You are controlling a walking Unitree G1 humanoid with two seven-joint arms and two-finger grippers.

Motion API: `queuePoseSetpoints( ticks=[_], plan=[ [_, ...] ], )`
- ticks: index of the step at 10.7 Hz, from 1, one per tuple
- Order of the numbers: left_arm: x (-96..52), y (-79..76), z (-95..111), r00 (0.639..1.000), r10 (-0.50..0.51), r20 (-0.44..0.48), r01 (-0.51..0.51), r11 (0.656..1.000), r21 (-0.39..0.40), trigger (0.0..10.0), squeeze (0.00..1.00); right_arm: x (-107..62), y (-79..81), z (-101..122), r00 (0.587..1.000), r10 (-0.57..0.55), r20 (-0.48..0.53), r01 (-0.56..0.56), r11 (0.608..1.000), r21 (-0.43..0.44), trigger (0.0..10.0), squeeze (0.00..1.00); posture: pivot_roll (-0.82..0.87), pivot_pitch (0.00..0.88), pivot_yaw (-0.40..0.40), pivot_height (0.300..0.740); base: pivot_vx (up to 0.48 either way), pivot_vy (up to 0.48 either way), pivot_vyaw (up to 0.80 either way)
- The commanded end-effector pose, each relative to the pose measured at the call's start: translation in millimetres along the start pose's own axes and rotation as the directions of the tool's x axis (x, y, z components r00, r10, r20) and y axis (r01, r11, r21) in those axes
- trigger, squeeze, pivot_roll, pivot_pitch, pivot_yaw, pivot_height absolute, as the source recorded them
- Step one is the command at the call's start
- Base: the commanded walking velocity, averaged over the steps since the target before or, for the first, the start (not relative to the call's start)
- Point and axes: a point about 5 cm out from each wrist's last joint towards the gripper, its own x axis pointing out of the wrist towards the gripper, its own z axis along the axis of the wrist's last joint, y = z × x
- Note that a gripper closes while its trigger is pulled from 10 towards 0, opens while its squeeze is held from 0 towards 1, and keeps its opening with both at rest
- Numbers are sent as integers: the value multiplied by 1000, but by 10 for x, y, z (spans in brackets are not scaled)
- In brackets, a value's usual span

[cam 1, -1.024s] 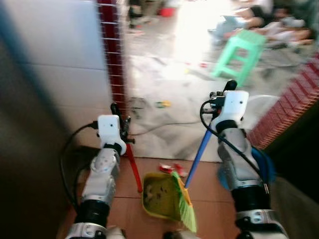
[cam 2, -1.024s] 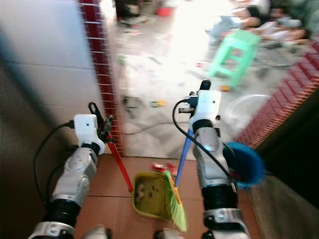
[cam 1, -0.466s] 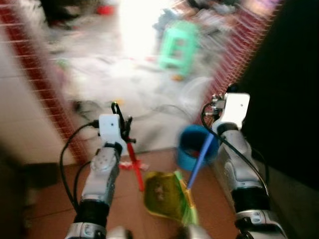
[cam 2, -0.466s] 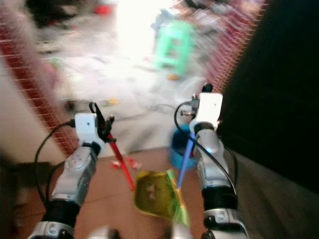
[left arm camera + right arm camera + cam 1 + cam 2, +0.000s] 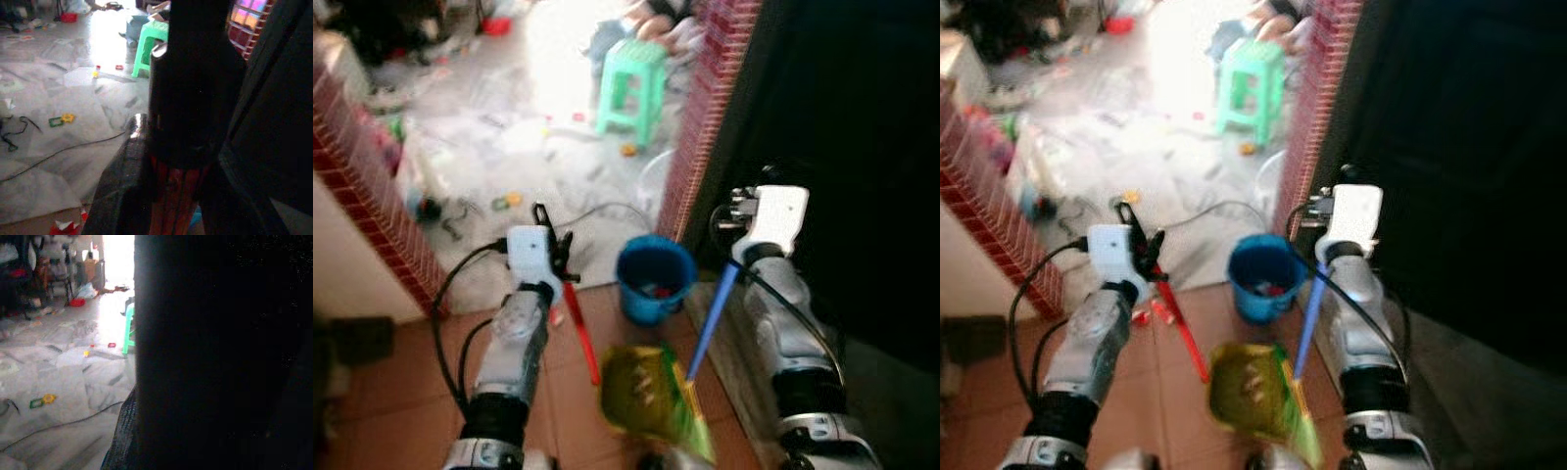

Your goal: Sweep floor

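My left gripper [image 5: 555, 237] is shut on the red handle [image 5: 579, 328] of a yellow-green dustpan [image 5: 644, 392], which hangs low over the tiled floor with some litter in it. In the left wrist view the red handle [image 5: 171, 208] sits between the dark fingers [image 5: 193, 88]. My right gripper [image 5: 742, 208] is shut on the blue handle [image 5: 710, 318] of a broom, whose green bristles [image 5: 702, 436] lie beside the dustpan. Small bits of litter [image 5: 505, 201] are scattered over the pale marble floor ahead.
A blue bucket [image 5: 654, 279] stands on the floor just ahead between my arms. A red brick pillar [image 5: 705, 117] and a dark door are on the right, a brick wall edge [image 5: 362, 206] on the left. A green stool [image 5: 631, 83] and a cable [image 5: 597, 211] lie further ahead.
The whole view has swung to the right, so the camera turned. The blue bucket now sits in the middle. Both grippers hold the dustpan and broom as before.
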Motion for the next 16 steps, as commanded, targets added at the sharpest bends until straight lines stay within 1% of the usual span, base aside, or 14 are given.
queuePoseSetpoints(
  ticks=[1,5,7,9,10,11,13,15,16],
  plan=[
    [53,-68,182,997,-22,77,25,999,-30,10000,0,33,-4,82,1000,0,29,-1,1000,18,10000,0,-74,0,-18,740,0,0,0],
    [64,-62,180,997,-12,74,15,999,-42,10000,0,50,-24,100,999,-7,32,6,1000,16,10000,0,-81,0,-20,740,0,0,0],
    [69,-33,207,997,0,82,4,999,-52,10000,0,49,-36,99,999,-8,32,8,1000,13,10000,0,-82,0,-20,740,0,0,0],
    [50,97,265,994,43,100,-36,997,-70,10000,0,37,-80,89,999,-14,32,14,1000,7,10000,0,-82,0,-21,740,0,0,0],
    [35,161,265,993,58,102,-50,995,-81,10000,0,34,-102,89,999,-17,31,17,1000,2,10000,0,-82,0,-22,740,0,442,0],
    [22,201,254,993,67,98,-61,996,-69,10000,0,33,-115,83,999,-19,30,19,1000,-2,10000,0,-83,0,-22,740,0,0,0],
    [15,215,253,993,68,97,-62,996,-66,10000,0,35,-117,82,999,-19,30,19,1000,-4,10000,0,-83,0,-22,740,0,0,0],
    [12,230,302,991,73,108,-66,995,-69,10000,0,24,-140,87,999,-21,32,22,1000,-7,10000,0,-83,0,-21,740,0,0,0],
    [-6,261,369,987,97,129,-86,992,-87,10000,0,5,-201,69,999,-32,29,33,999,-22,10000,0,-83,0,-21,740,0,0,0]
  ],
)
